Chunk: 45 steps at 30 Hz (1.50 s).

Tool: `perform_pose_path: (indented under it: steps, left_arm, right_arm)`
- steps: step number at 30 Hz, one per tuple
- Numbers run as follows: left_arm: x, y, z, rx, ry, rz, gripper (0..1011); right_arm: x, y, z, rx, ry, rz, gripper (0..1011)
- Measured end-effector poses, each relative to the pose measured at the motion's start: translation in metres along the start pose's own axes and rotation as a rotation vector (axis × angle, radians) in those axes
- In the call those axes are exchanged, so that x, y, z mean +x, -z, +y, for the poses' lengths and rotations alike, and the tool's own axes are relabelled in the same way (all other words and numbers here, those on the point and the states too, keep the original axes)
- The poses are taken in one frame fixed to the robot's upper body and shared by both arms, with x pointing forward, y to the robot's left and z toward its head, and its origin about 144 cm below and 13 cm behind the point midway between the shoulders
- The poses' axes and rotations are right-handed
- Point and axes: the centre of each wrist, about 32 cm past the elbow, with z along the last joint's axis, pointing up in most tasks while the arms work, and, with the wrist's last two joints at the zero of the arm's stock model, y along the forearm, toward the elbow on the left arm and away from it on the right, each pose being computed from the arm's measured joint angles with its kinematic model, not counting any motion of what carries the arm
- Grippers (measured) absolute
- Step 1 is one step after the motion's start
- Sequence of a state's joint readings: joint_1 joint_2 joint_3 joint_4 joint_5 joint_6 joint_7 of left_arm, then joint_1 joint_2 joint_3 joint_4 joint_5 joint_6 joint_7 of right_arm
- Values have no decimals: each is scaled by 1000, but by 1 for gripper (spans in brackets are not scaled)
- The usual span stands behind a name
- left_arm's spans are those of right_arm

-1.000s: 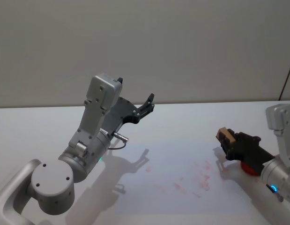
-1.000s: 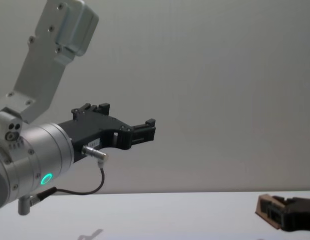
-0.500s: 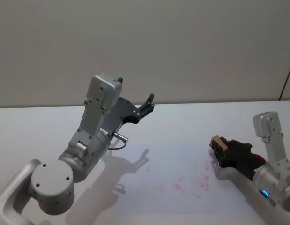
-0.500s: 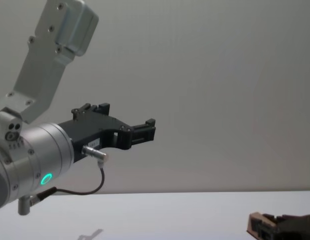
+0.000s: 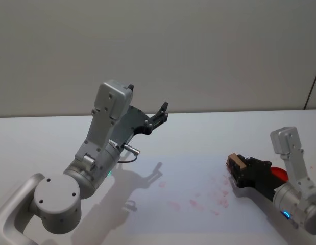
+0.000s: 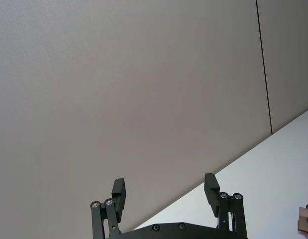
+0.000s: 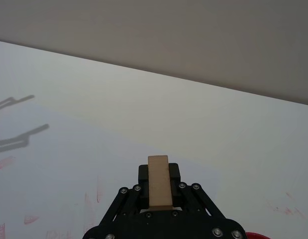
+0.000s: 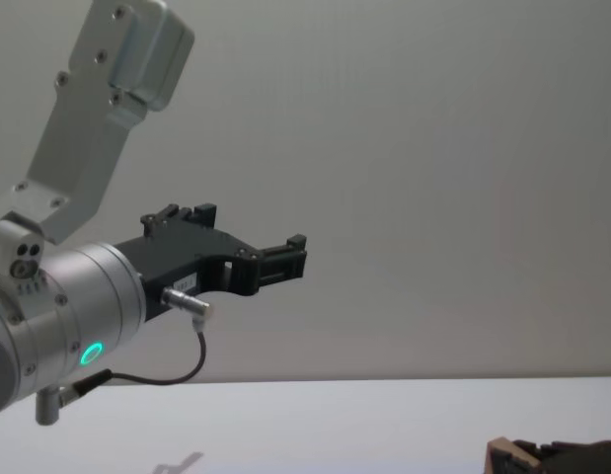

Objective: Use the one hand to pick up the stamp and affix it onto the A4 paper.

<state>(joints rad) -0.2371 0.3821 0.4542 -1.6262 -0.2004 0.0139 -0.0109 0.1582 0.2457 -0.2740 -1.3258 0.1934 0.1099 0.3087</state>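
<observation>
My right gripper (image 5: 236, 167), the black hand, is shut on the stamp (image 5: 233, 163), a small tan wooden block that sticks out past its fingers. It hangs low over the right part of the A4 paper (image 5: 198, 171), which lies flat on the table and carries several red marks. In the right wrist view the stamp (image 7: 159, 181) sits clamped between the fingers, with the paper (image 7: 69, 164) below. The chest view catches the stamp (image 8: 502, 456) at its bottom right. My left gripper (image 5: 162, 113) is raised high at the left, open and holding nothing.
A red ink pad (image 5: 278, 173) lies on the white table (image 5: 209, 132) just behind the right gripper. The left arm's silver body (image 5: 91, 168) stands over the table's left part. A plain wall (image 5: 198, 51) closes the back.
My right gripper has carried the stamp leftward and lower, from beside the ink pad to over the paper's right part. The left arm has not moved.
</observation>
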Motion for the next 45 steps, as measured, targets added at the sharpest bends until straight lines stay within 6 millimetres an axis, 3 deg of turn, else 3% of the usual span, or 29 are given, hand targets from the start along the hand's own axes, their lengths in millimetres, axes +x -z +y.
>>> perform_pose_path:
  steps: [32,45]
  left_arm:
    - [0,0,0,0,0,0,1001]
    - [0,0,0,0,0,0,1001]
  right_arm:
    - [1,2,1,-26,-1,-25,219]
    - [2,-21,-3,54,13,5,219]
